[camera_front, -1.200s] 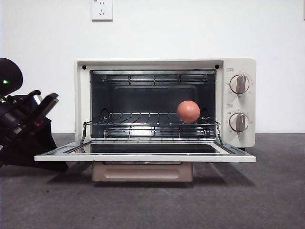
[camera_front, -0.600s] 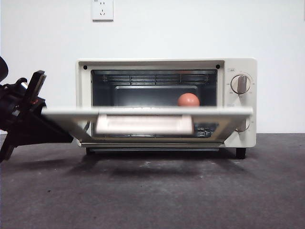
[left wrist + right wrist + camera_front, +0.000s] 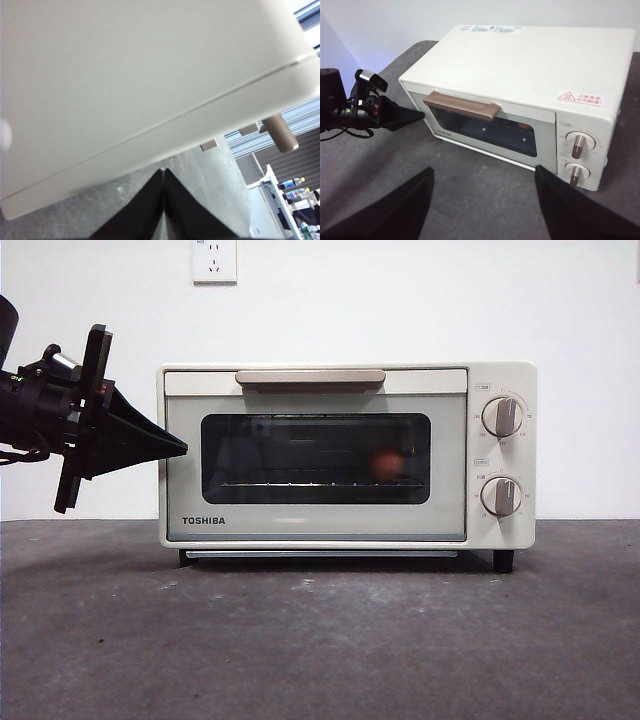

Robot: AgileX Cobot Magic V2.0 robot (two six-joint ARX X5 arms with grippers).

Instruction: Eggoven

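The cream TOSHIBA toaster oven (image 3: 316, 522) stands mid-table with its door shut and its tan handle (image 3: 310, 377) at the top. The reddish-brown egg (image 3: 388, 465) shows dimly through the dark glass, on the rack at the right. My left gripper (image 3: 183, 448) is shut and empty, its pointed tip against the door's left edge. In the left wrist view the shut gripper (image 3: 163, 173) sits right at the oven's cream side (image 3: 125, 75). My right gripper (image 3: 484, 175) is open and empty, high in front of the oven (image 3: 520, 60).
Two knobs (image 3: 502, 416) (image 3: 500, 496) sit on the oven's right panel. A wall socket (image 3: 214, 260) is above the oven. The dark grey table (image 3: 320, 640) stretches in front of the oven.
The oven door has swung up from lying flat open to fully shut. My left gripper rose along the door's left edge with it. The egg stayed on the rack.
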